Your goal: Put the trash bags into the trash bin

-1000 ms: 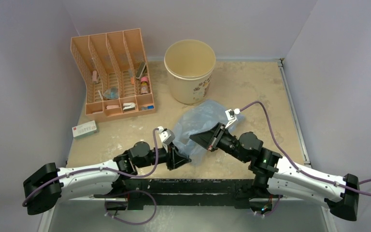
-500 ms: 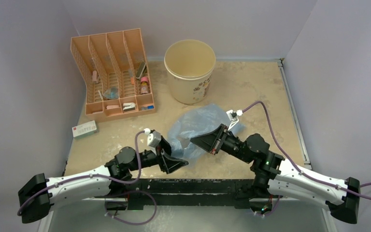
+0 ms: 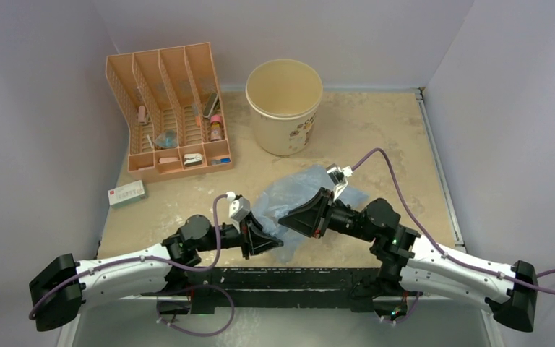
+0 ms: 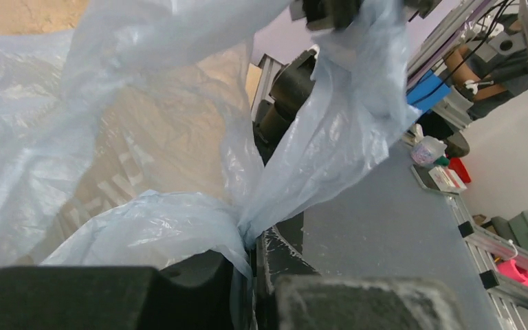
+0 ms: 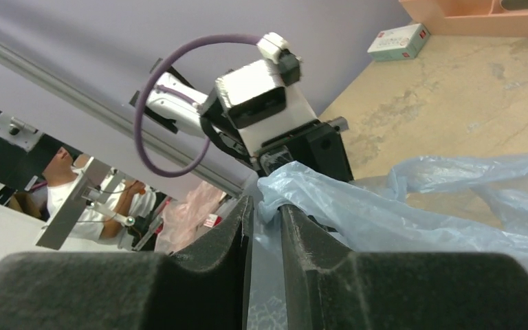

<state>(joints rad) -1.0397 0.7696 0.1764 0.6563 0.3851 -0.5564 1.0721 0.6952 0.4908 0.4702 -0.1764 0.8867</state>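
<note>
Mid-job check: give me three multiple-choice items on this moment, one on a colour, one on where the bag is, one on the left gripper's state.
1. The thin, crinkly translucent plastic bag is: A black; B light blue; C yellow.
2. The bag is: A held up over the table between the left gripper and the right gripper, short of the round cream plastic bucket; B inside that bucket; C draped over the bucket's rim.
3. The left gripper is: A wide open above the bag; B gripping the bucket; C shut on a fold of the bag.

Answers: B, the film looks pale blue in every view; A, the top view shows it between the arms; C, the left wrist view shows plastic pinched between the fingers.
</note>
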